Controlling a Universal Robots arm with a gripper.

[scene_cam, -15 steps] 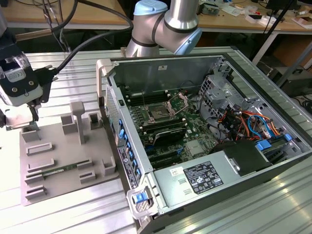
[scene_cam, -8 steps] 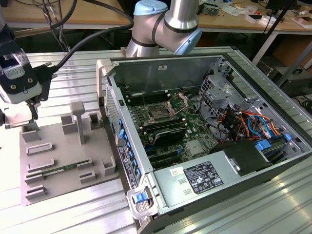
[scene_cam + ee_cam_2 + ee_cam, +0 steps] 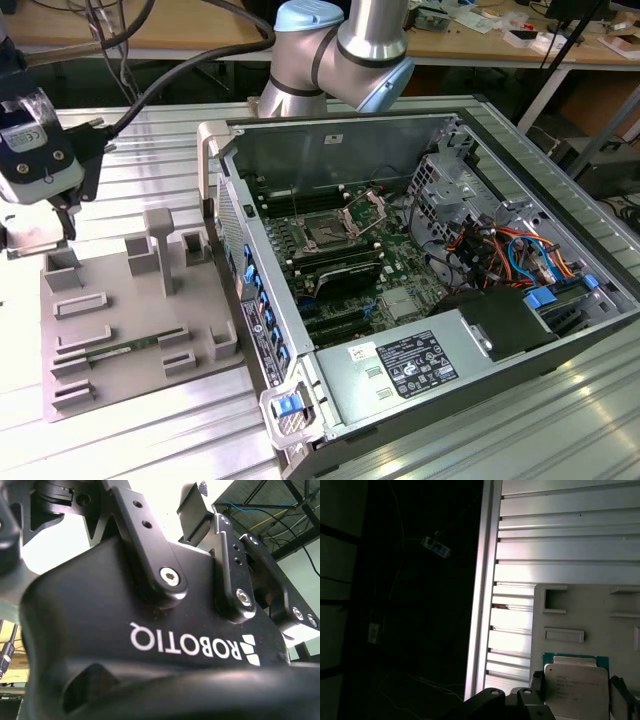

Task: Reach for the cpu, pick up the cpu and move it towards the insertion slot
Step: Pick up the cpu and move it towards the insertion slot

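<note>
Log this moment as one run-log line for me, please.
stage: pickup | claw: at cpu, over grey tray | insertion slot: inside computer case, apart from claw

Silver, green, grey
You see the cpu with a shiny silver top and a green rim; the tray is plain grey, the table silver with long stripes, the circuit board green, some cables blue and orange.

Silver arm with pale-blue joint caps, black pincer with steel screws
</note>
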